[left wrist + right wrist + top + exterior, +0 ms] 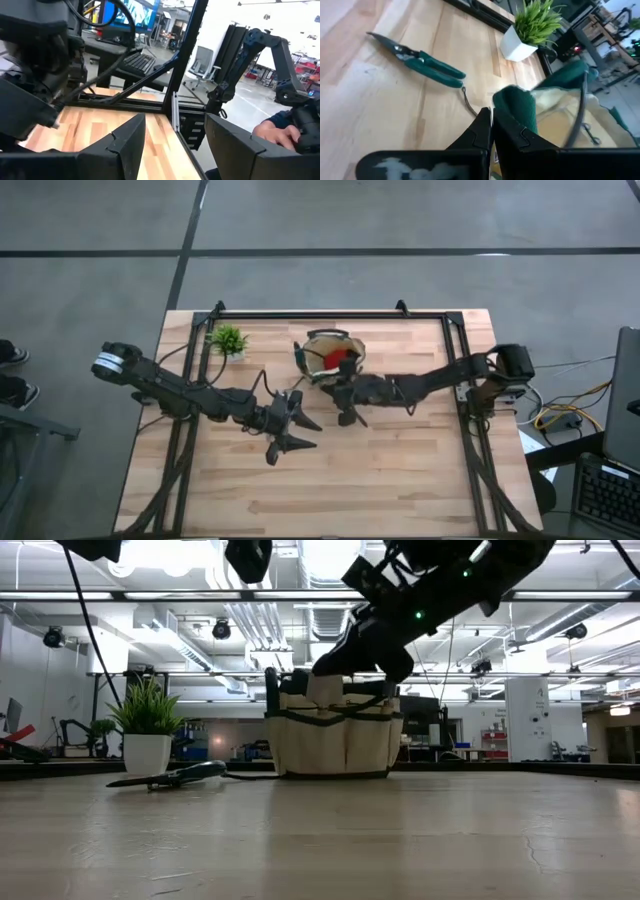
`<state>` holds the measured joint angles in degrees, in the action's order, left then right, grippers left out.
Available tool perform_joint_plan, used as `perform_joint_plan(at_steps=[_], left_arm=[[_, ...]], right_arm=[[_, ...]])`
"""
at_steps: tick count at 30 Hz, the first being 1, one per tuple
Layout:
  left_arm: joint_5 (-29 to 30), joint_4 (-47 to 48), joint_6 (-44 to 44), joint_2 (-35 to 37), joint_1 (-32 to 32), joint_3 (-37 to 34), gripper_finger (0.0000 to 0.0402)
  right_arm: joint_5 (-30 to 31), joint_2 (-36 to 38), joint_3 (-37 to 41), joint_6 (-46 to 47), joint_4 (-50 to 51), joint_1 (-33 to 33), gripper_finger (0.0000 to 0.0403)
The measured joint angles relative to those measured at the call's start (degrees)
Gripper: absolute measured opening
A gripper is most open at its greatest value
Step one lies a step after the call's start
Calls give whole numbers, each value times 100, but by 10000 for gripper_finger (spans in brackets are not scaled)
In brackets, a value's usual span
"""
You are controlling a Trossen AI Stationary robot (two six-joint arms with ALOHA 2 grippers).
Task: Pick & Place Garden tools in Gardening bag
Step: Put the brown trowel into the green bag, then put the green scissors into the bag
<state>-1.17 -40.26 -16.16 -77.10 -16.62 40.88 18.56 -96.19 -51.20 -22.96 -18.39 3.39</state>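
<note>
Right claw at the bag's rim, one pruner loose on the table

The right claw (491,131) is clenched with nothing visibly between its fingers, just beside the green-trimmed rim of the gardening bag (335,737), which stands upright toward the table's (400,470) far edge with a red-headed tool (338,359) inside. A green-handled pruner (422,61) lies flat on the wood, apart from that claw, near the potted plant (147,730). The left claw (170,145) is released, hanging mid-table, well apart from the bag.
</note>
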Motion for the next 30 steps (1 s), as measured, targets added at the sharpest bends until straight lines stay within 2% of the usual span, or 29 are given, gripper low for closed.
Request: perform_joint_plan(at_steps=[7,15,22,30], left_arm=[[84,436,261,11,-46,0,209],[187,848,87,17,-40,0,209],[897,1745,124,17,-34,0,209],[1976,2853,-119,17,-35,0,209]], right_arm=[[-206,29,0,17,-57,-69,18],[4,95,-2,-17,-105,-110,114],[91,280,-2,-59,-154,-61,189],[90,715,0,-124,-137,69,217]])
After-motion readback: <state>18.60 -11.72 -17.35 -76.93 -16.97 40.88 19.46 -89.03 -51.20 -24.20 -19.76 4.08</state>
